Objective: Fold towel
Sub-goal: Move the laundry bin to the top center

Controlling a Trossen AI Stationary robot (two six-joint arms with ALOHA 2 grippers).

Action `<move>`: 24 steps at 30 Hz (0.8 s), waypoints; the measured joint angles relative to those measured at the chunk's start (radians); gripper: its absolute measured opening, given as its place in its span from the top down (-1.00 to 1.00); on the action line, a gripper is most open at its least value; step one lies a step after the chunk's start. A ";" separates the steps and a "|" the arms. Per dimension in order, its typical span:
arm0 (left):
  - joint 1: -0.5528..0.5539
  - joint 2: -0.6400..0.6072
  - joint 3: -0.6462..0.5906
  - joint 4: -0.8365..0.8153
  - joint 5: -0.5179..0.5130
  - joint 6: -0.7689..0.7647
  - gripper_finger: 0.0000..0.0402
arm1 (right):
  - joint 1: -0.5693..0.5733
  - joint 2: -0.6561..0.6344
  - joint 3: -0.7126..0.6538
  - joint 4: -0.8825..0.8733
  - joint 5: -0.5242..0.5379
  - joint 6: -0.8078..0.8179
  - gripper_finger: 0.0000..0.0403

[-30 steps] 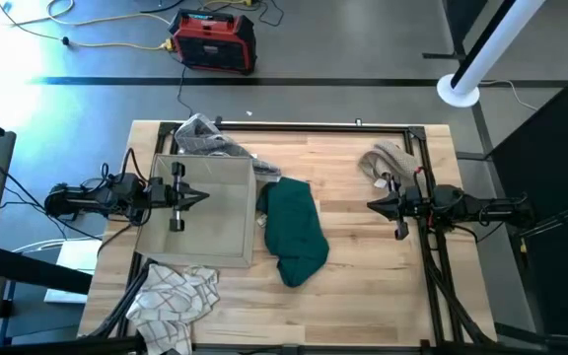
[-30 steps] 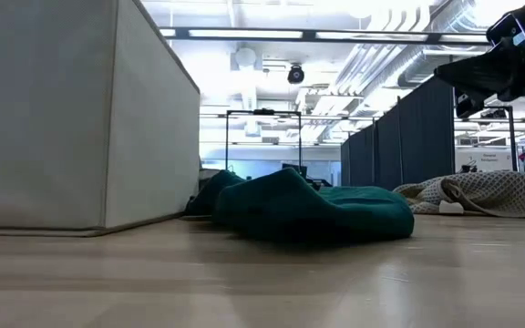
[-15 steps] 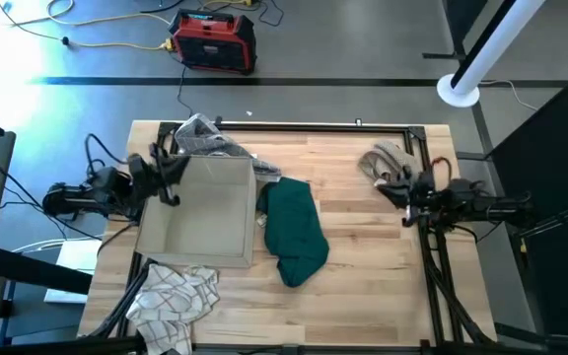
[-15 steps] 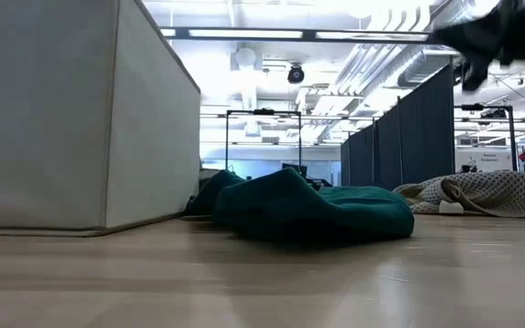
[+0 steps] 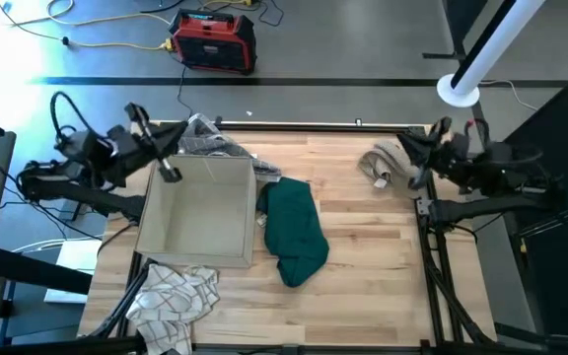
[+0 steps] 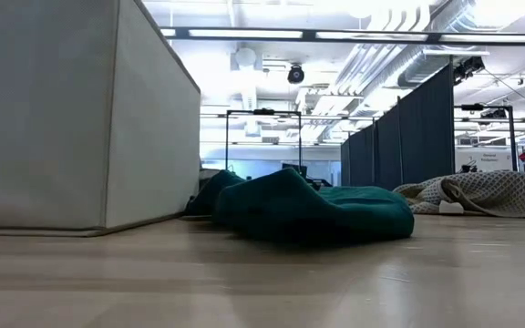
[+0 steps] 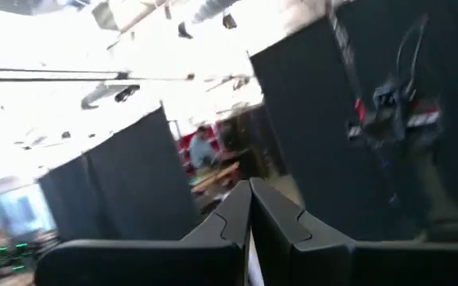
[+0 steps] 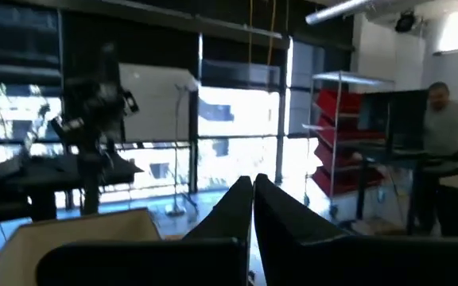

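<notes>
Both arms have swung back toward the frame's top corners; left end effector (image 5: 169, 174) and right end effector (image 5: 414, 177) are pinched narrow, empty. Towel (image 5: 294, 232) lies mid-bench, long axis top-to-bottom, roughly midway between them.

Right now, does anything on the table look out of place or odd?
Yes. The green towel lies crumpled mid-table, unfolded, and neither tool touches it: left tool is over the box's corner, right tool at the table's right edge.

The wooden table (image 5: 363, 237) carries a crumpled green towel (image 5: 294, 232) at its middle. Just beside the towel stands an open grey box (image 5: 197, 212). A checked cloth (image 5: 171, 296), a grey cloth (image 5: 205, 138) and a beige knit cloth (image 5: 388, 161) lie farther from it.
</notes>
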 joint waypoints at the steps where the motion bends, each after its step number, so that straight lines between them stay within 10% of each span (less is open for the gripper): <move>1: 0.000 0.043 0.048 -0.045 -0.034 0.015 1.00 | 0.000 0.050 0.052 -0.042 0.020 0.023 1.00; 12: 0.035 0.298 0.297 -0.439 -0.535 -0.162 1.00 | 0.000 0.418 0.483 -0.535 0.076 0.302 1.00; 24: 0.014 0.312 0.302 -0.417 -0.340 -0.344 1.00 | 0.000 0.512 0.595 -0.544 -0.008 0.328 1.00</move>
